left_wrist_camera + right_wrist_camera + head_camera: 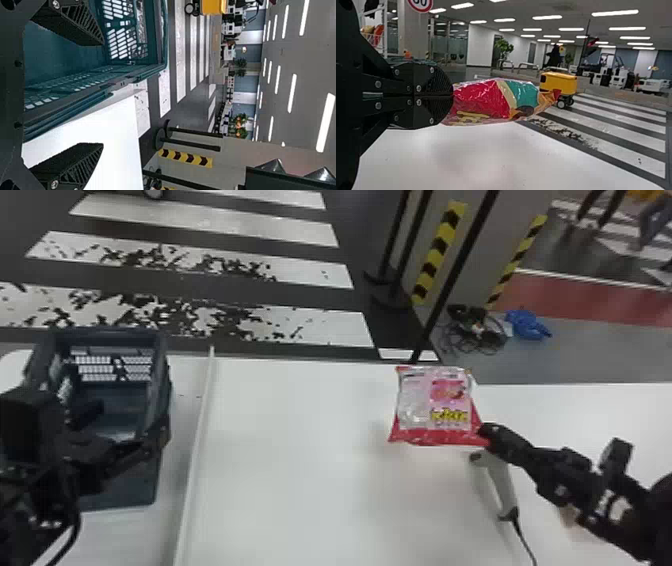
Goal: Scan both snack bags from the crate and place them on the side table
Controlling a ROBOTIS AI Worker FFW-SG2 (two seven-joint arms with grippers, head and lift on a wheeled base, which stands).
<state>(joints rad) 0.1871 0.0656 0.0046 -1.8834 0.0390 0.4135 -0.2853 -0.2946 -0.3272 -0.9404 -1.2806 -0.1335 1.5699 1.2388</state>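
Observation:
My right gripper (487,435) is shut on the lower right corner of a red and pink snack bag (435,405), held above the white table on the right side. In the right wrist view the gripper (451,95) has its fingers closed on the end of the bag (494,101), which extends out from them. At the left, my left gripper (125,455) is over the blue-green crate (162,390). The left wrist view has the left gripper (104,95) with its fingers wide apart, nothing between them, beside the crate's wall (79,85). A grey-white handheld scanner (497,485) lies below the right gripper.
A raised white divider (197,440) runs between the crate and the white table (280,465). The scanner's black cable trails to the front edge. Black posts (450,275) stand on the floor beyond the table's far edge.

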